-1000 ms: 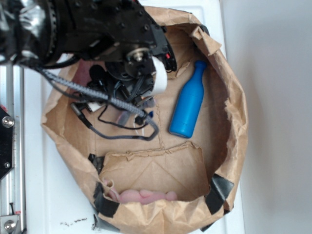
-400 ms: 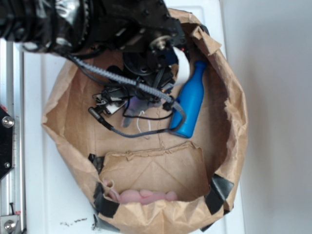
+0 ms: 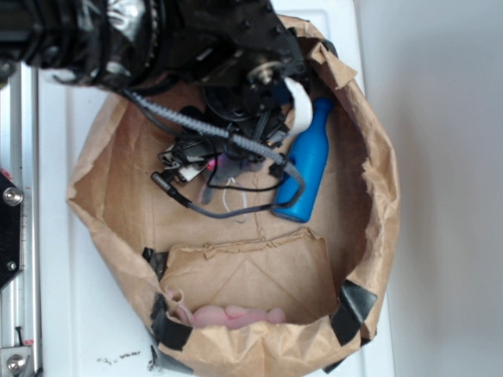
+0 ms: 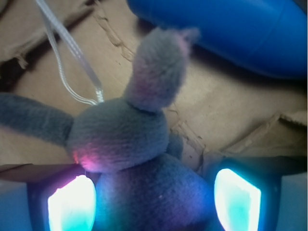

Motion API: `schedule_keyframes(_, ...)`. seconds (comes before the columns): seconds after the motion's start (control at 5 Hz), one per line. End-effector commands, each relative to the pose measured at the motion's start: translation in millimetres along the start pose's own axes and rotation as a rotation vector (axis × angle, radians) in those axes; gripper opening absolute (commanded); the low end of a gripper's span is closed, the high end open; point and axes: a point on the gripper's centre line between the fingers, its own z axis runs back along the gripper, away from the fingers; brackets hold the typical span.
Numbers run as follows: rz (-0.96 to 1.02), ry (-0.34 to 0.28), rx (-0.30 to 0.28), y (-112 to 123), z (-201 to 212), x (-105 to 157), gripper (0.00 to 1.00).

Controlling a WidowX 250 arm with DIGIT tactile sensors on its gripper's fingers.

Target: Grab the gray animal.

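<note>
- The gray animal (image 4: 130,144) lay on the brown paper floor of the torn-open paper bag (image 3: 369,196), which sat on the white bench (image 3: 63,314).
- In the wrist view the toy filled the middle of the frame, its rounded body sitting between the two glowing fingers (image 4: 72,204) of the gripper (image 4: 154,202).
- The fingers stood apart on either side of the body; whether their pads already touched the plush could not be told, so the hold did not look closed.
- One gray limb reached left, another stuck upward toward the blue bottle (image 4: 231,33), which lay just beside the toy without clearly touching it.
- A thin white string loop (image 4: 72,72) trailed from the toy's upper part across the paper.
- In the exterior view the arm (image 3: 181,47) and its cables hid nearly all of the toy; only a small dark-purplish patch showed beneath them.
- A pink soft toy (image 3: 236,316) lay well apart, at the near end of the bag.
- The toy looked light, soft and fuzzy, so it would likely squash under pressure rather than slip.
- The thick body between the fingers seemed the best place to take hold; the limbs and the string looked too thin and floppy to hold firmly.
- The smooth, hard-looking bottle nearby might roll if nudged.
</note>
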Motion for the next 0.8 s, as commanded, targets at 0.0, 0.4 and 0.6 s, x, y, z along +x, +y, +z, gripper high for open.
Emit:
schedule_keyframes(0.0, -0.009, 0.056, 0.094, -11, -20, 7, 0.0)
schedule_keyframes(0.4, 0.01, 0.079, 0.111, -15, -19, 2, 0.0)
schedule_keyframes(0.6, 0.084, 0.108, 0.046, -15, -1, 3, 0.0)
